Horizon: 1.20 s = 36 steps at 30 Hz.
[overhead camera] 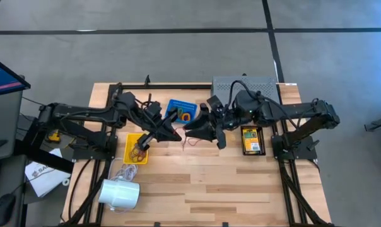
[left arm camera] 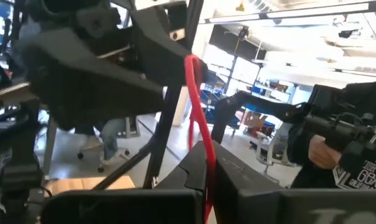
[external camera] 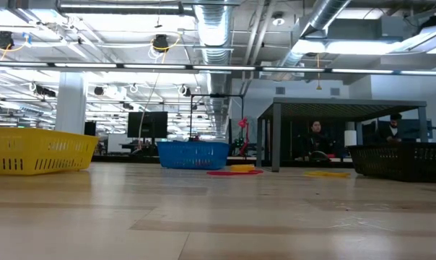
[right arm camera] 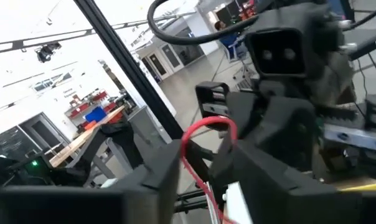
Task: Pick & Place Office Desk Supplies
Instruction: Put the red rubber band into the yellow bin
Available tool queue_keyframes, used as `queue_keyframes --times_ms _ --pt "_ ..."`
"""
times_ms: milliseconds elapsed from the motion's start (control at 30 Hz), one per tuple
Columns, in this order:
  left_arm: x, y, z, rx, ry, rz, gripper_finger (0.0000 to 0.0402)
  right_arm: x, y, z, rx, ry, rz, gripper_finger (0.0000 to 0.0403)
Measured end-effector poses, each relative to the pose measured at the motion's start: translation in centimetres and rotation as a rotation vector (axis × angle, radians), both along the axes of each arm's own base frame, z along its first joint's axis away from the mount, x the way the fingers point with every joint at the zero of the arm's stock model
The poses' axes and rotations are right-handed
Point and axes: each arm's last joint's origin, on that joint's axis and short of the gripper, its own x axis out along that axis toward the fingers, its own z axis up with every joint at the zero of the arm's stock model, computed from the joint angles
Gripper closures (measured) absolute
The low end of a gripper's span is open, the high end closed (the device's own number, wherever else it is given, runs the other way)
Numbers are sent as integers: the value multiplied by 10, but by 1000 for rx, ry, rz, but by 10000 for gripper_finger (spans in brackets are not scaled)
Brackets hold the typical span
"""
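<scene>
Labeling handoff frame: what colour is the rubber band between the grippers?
Red rubber band; clearest in the left wrist view.

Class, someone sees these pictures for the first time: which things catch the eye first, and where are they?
The two dark arms meet above the table's middle, the left hand shut on a thin red rubber band, with the right hand close against it. A yellow basket of bands sits under the left arm and a blue basket just behind.
</scene>
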Motion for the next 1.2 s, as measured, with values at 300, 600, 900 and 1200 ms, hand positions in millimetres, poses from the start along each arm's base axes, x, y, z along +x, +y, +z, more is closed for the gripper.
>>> queue_keyframes --times_ms 300,600,900,1200 --pt "-15 0 12 0 -38 5 401 2 -10 -2 68 40 -61 170" --pt "-29 0 23 -1 -88 11 401 21 -10 -19 91 80 -49 197" --pt "-31 3 23 0 -61 34 401 32 -3 -12 161 -44 85 204" --pt "-33 3 24 11 -73 41 401 26 4 -2 167 -100 151 204"
